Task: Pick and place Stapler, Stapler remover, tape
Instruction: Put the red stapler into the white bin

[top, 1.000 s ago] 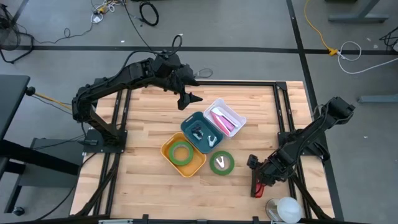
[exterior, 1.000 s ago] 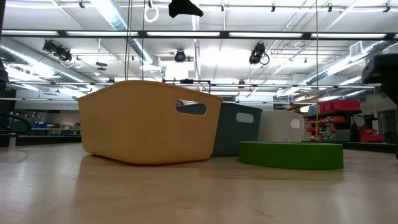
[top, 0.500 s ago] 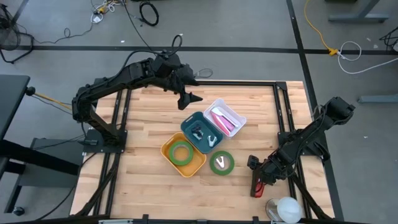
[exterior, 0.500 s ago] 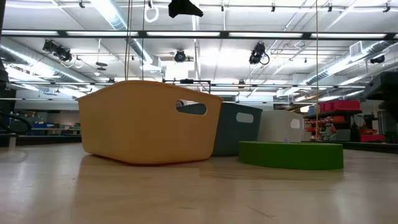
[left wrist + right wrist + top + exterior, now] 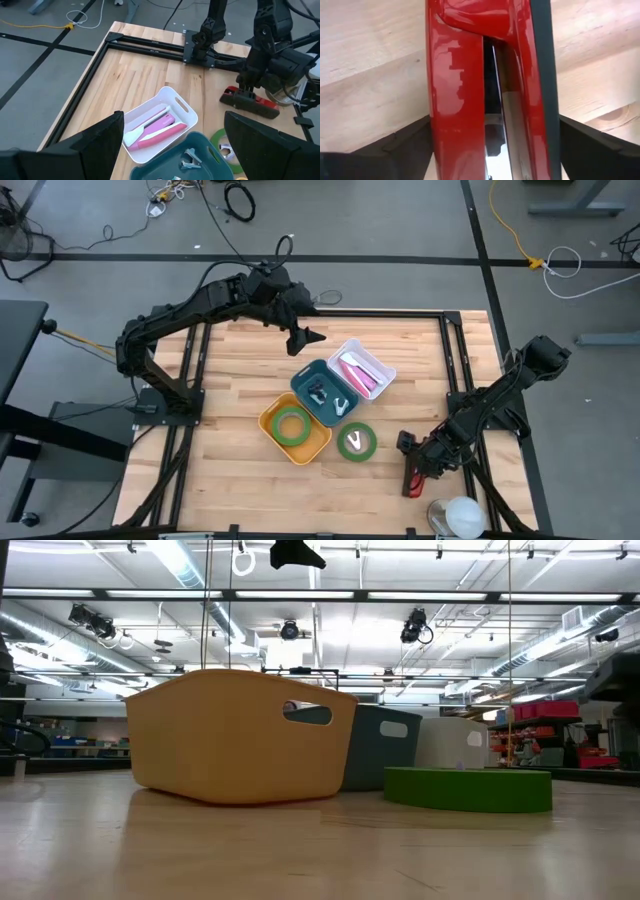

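Red stapler lies on the table between the spread fingers of the right gripper; neither finger visibly presses it. Left gripper hangs spread above the table's far side, beyond the white bin.

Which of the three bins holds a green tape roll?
The yellow plastic bin, nearest the table's front edge; the teal bin holds staple removers, the white bin pink items.

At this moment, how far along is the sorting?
Done: one green tape roll in the yellow bin, removers in the teal bin, pink stapler in the white bin. In hand: right hand straddles the red stapler, not closed. Left: that stapler, the second tape roll and the remover inside it.
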Action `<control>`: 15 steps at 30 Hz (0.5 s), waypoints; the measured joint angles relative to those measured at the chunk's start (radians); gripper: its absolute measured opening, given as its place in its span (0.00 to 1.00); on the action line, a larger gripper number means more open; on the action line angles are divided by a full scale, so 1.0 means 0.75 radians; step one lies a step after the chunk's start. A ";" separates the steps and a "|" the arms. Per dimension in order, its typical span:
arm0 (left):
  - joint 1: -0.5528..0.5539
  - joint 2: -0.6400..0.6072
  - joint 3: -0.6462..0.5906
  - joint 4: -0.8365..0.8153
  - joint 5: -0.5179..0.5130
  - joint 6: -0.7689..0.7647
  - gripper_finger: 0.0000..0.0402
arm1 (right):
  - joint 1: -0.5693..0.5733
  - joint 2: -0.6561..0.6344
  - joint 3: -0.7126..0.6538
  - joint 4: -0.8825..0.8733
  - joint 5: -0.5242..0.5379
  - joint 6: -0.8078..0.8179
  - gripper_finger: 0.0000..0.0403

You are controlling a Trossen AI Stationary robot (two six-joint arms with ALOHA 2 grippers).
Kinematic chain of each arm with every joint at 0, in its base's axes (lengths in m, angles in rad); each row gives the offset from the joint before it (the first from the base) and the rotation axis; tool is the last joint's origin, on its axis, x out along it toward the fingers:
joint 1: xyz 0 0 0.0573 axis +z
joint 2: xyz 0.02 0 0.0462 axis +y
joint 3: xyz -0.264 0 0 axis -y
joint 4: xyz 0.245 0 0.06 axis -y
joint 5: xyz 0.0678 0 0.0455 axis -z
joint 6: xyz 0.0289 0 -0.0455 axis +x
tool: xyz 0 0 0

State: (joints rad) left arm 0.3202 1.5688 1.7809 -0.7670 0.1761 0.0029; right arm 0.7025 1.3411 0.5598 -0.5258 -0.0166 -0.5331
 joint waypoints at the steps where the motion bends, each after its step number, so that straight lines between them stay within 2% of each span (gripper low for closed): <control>1: 0.000 0.000 0.000 0.000 0.000 0.000 0.86 | 0.000 0.000 0.000 0.005 0.000 0.000 0.88; 10: 0.000 0.000 0.000 0.000 0.000 -0.001 0.86 | 0.000 0.000 0.000 0.016 0.006 -0.002 0.68; 15: 0.000 0.000 0.000 0.001 0.000 -0.003 0.86 | 0.000 -0.001 0.000 0.018 0.006 -0.001 0.63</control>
State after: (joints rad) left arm 0.3202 1.5688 1.7809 -0.7666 0.1764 0.0010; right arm 0.7022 1.3407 0.5598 -0.5122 -0.0120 -0.5338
